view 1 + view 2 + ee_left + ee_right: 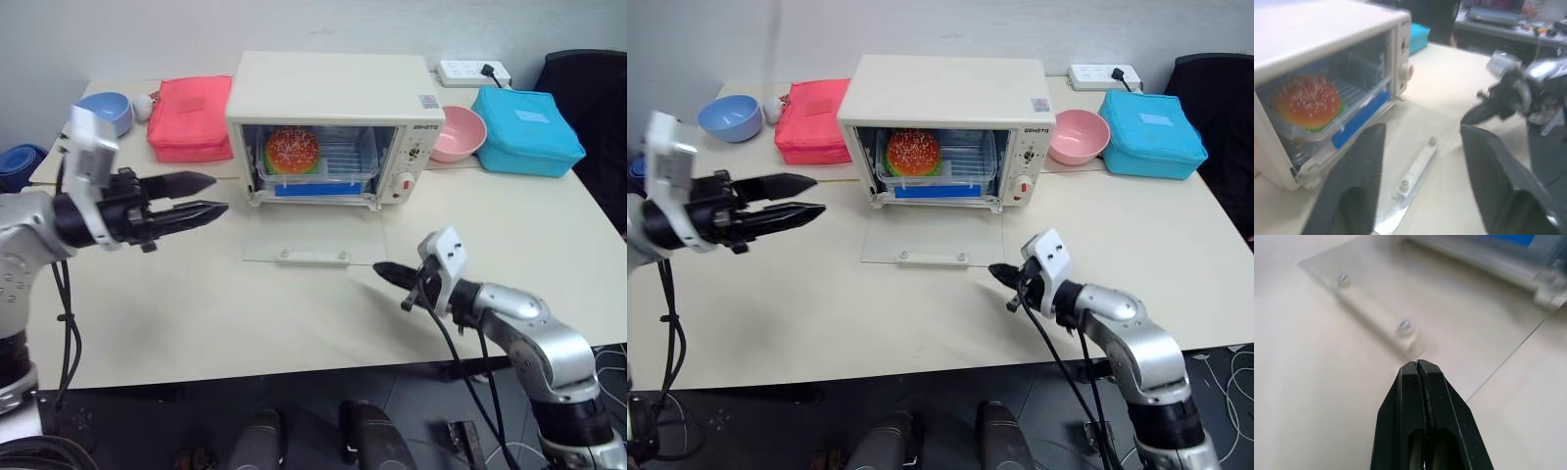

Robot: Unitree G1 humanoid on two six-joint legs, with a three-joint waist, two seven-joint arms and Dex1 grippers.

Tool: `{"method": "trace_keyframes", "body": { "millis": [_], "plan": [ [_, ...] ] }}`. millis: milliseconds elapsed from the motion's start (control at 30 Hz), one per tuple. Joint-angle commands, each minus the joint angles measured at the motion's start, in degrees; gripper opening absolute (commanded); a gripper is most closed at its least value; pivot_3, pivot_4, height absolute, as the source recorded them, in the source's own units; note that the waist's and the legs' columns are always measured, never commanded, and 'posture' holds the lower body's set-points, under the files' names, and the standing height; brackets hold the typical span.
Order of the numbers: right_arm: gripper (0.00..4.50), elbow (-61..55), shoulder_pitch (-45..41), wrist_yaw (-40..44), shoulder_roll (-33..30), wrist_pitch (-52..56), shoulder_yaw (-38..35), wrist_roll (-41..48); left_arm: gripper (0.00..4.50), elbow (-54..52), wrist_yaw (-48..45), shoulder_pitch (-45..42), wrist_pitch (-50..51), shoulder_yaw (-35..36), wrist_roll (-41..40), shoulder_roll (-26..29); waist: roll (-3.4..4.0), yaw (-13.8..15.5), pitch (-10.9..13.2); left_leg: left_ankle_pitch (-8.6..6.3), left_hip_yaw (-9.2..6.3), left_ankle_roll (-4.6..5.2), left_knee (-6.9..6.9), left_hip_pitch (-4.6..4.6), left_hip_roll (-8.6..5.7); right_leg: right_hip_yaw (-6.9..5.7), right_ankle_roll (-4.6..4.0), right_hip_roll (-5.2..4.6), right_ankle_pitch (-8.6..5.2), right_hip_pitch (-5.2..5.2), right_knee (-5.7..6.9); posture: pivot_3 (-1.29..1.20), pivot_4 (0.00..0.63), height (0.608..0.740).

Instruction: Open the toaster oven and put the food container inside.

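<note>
Nearest, the right pincer hangs clenched and empty just off the near right corner of the glass door, which lies flat on the table. The left pincer, released and empty, hovers left of the toaster oven. The food container already sits inside on the rack, long axis across the opening. Closing the door would likely fall to the right pincer, which is nearer the door.

Food container inside open toaster oven
</note>
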Motion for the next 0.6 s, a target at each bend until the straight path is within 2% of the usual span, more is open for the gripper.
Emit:
{"method": "trace_keyframes", "body": {
  "millis": [33, 133, 267, 400, 467, 600],
  "plan": [
    [0.00, -0.1, 2.2, -3.6, 2.4, -1.6, -0.7, -1.2, 3.68, 1.8, -1.7, 0.5, -1.5, 2.9, 0.1, 3.5, 0.00, 0.0, 0.0, 0.00, 0.00, -0.01, 0.00, 0.02, -0.01, 0.01, 0.00, 0.00, 0.00, -0.01, 0.03, 0.00, 0.150, 0.740],
    [0.00, 3.3, 1.6, -5.3, 4.9, -4.4, 1.4, -3.8, 4.47, 2.8, -1.9, 1.0, -2.1, 3.5, -0.1, 4.9, 0.00, 0.0, 0.0, 0.02, 0.03, -0.03, -0.09, 0.04, -0.03, 0.02, -0.01, 0.00, 0.00, -0.05, 0.05, 0.00, 0.150, 0.740],
    [0.00, 9.8, -2.3, -7.1, 8.3, -8.4, 2.3, -6.8, 4.47, 3.0, -0.8, 0.9, -2.9, 3.4, 0.3, 5.2, 0.00, -0.2, 0.0, 0.05, 0.07, -0.08, -0.11, 0.02, -0.03, 0.04, 0.00, 0.02, 0.00, -0.10, 0.05, 0.00, 0.150, 0.740],
    [0.00, 13.1, -6.6, -6.1, 8.8, -10.4, 1.5, -6.8, 4.47, 3.3, 0.3, 1.1, -3.2, 3.2, 0.5, 4.9, 0.00, -0.2, 0.0, 0.19, 0.09, -0.34, -0.15, 0.02, -0.03, 0.05, -0.01, 0.02, 0.00, -0.14, 0.31, 0.00, 0.150, 0.740],
    [0.00, 11.3, -8.6, -4.7, 7.3, -9.2, -0.1, -4.9, 4.47, 3.4, 0.8, 1.5, -4.0, 3.1, 1.1, 4.7, 0.00, -0.1, 0.0, 0.19, 0.09, -0.34, -0.14, 0.00, -0.04, 0.05, -0.01, 0.02, 0.00, -0.14, 0.33, 0.00, 0.150, 0.740],
    [0.00, 3.8, -15.7, -1.3, 1.4, -0.7, -8.2, 6.2, 4.47, 3.4, 1.1, 2.7, -5.4, 3.3, 1.4, 4.2, 0.06, -0.1, 0.0, 0.17, 0.09, -0.30, -0.12, -0.07, -0.05, 0.05, 0.00, 0.01, 0.00, -0.20, 0.34, 0.00, 0.150, 0.740]
  ]
}}
